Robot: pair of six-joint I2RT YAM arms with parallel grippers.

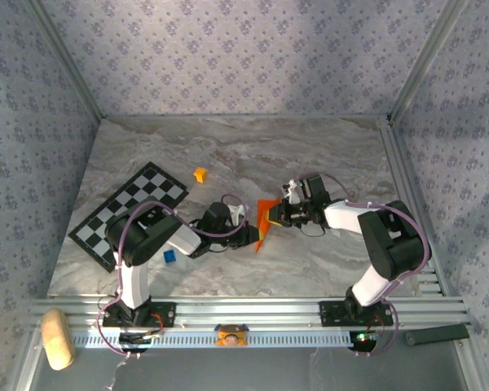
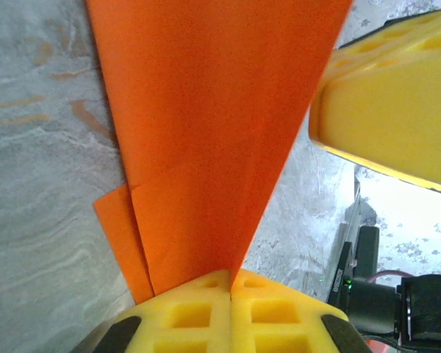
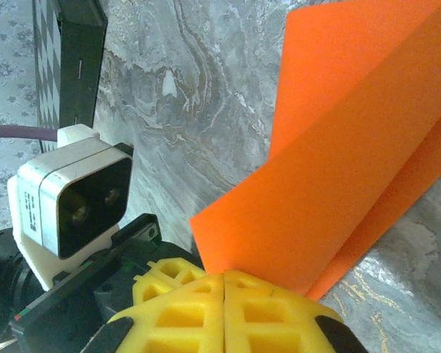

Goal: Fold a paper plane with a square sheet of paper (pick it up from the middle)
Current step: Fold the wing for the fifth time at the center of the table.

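Top view overhead, far; wrist views close, sharing paper [image 2: 220, 132].

A grey marble-patterned table [image 1: 310, 155] sits evenly lit between three walls [image 1: 244, 49] papered in a pale blue floral print, with metal corner posts [image 1: 65, 61] far left and right and slotted aluminium rails [image 1: 261, 309] along its near edge.

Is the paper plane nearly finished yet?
Not yet. Done: the paper is folded into overlapping layers. In hand: the left gripper and the right gripper are both shut on it, holding it up between them. Left: it looks like a wide wedge, not a narrow pointed dart, so more folds are needed.
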